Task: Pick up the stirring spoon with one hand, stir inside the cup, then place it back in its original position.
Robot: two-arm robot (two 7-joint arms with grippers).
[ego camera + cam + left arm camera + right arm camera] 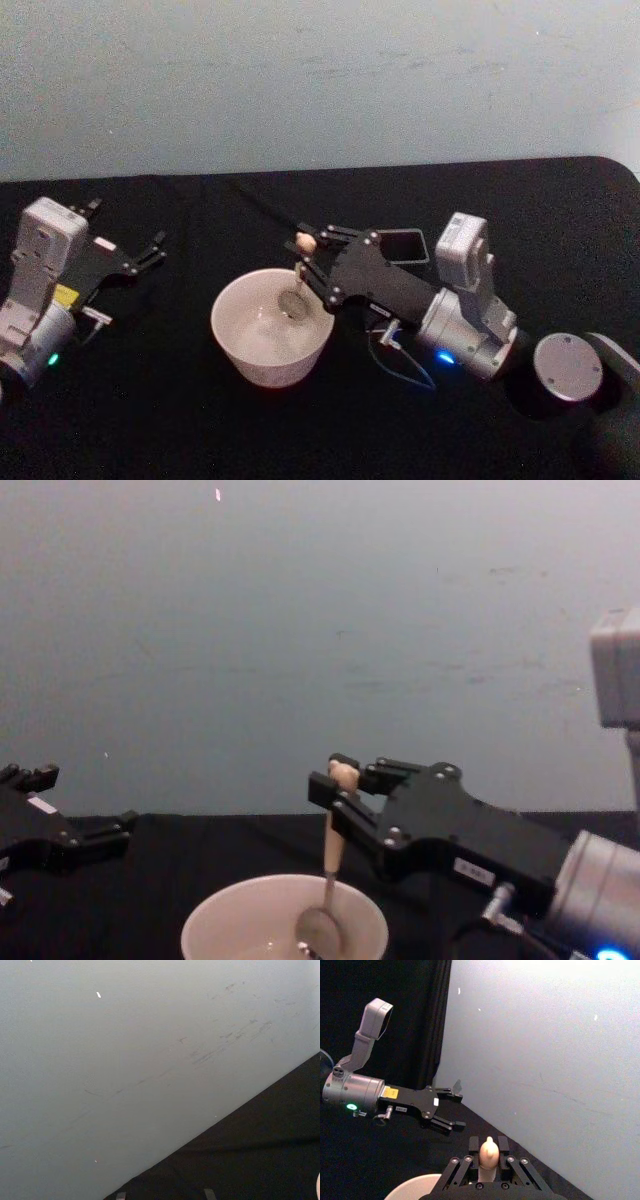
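Note:
My right gripper (308, 256) is shut on the pale handle of the stirring spoon (306, 242), holding it upright over the far right rim of the cream-white cup (240, 345). The spoon's metal bowl (320, 932) hangs down inside the cup (215, 932). In the right wrist view the bear-head handle (488, 1152) stands between the fingers (503, 1146). The dark grey square holder (403, 246) stands just behind the right gripper, partly hidden by it. My left gripper (152, 250) rests open at the left of the table, well away from the cup.
The black table top (150, 420) ends at a pale wall (320, 80) behind. A round grey joint (567, 367) of the right arm sits at the right front. A thin cable (405, 365) loops beside the right wrist.

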